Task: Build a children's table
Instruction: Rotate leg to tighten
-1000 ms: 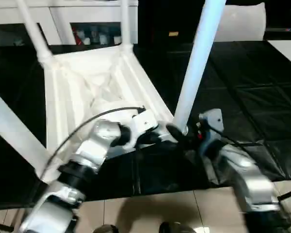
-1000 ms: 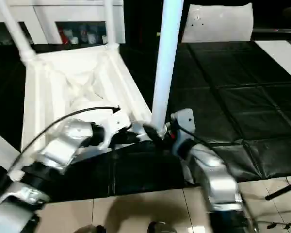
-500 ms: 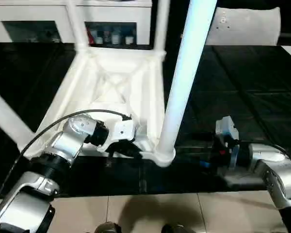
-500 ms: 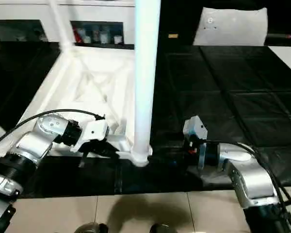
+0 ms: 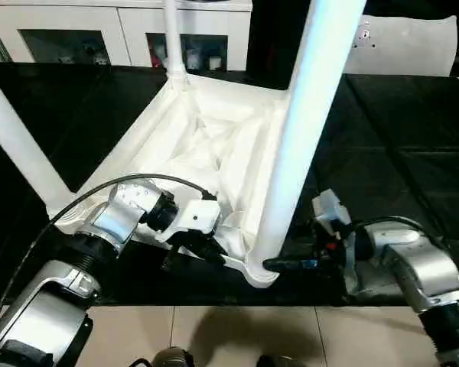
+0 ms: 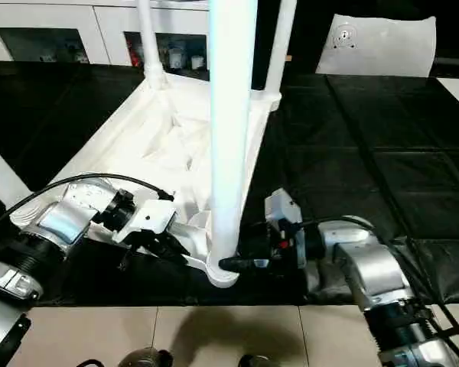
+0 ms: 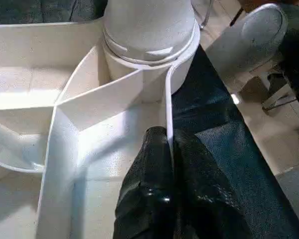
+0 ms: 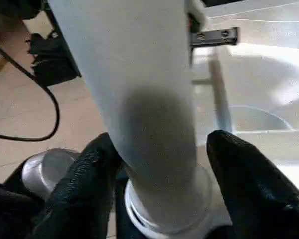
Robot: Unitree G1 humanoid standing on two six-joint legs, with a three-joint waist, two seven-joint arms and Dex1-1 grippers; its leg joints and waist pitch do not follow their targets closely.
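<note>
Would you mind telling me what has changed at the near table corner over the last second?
The right gripper backed away from the near leg half a second ago and has now returned, its fingers straddling the leg's base without visibly clamping. The left gripper stays pinched on the tabletop rim.

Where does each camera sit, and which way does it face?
Eye views: head, looking down at the upturned table top, silver forearms below.
Left wrist: along the left gripper, shut on the table's rim.
Right wrist: along the right gripper, fingers flanking the near leg.
Shared: that leg's corner socket.
</note>
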